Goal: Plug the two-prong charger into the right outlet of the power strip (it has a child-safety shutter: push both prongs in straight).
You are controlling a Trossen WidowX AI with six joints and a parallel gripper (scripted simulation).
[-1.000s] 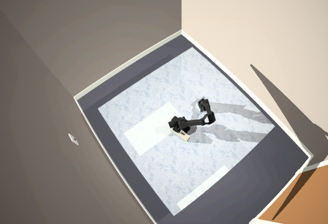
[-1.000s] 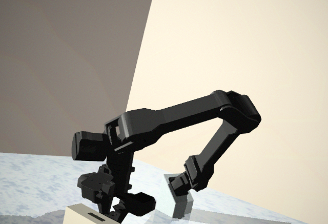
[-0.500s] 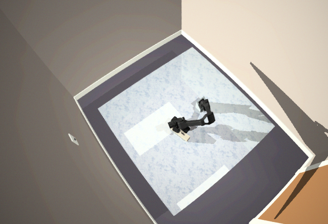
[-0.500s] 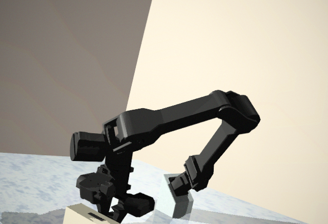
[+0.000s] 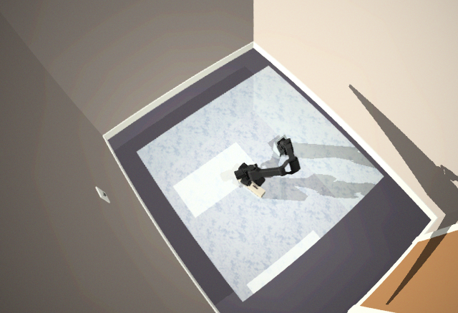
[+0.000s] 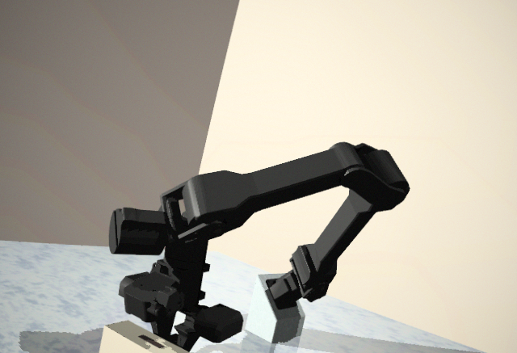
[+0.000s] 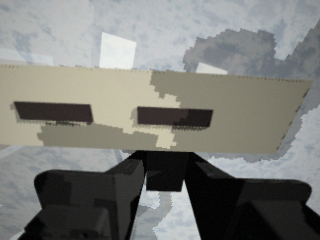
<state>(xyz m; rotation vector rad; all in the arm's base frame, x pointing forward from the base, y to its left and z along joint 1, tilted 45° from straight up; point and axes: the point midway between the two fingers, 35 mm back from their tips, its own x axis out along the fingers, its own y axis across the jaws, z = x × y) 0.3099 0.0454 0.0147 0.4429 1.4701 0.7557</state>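
The cream power strip (image 5: 260, 191) (image 6: 125, 329) (image 7: 260, 110) lies below and beside my gripper (image 7: 165, 172). In the wrist view it spans the frame and runs past the left edge, with one dark slot (image 7: 53, 112) at left and another dark slot (image 7: 175, 117) nearer the middle. The gripper is shut on the charger (image 7: 164, 175), a dark block between the fingers. The charger shows just past the strip's near long edge, below the middle slot. Its prongs are hidden. The height between charger and strip cannot be told.
A pale block (image 6: 261, 313) stands at the arm's base. In the top view a white rectangle (image 5: 207, 187) lies on the mottled surface beside the arm, and a long white bar (image 5: 283, 261) lies near the lower edge. Shadows of the arm fall across the strip.
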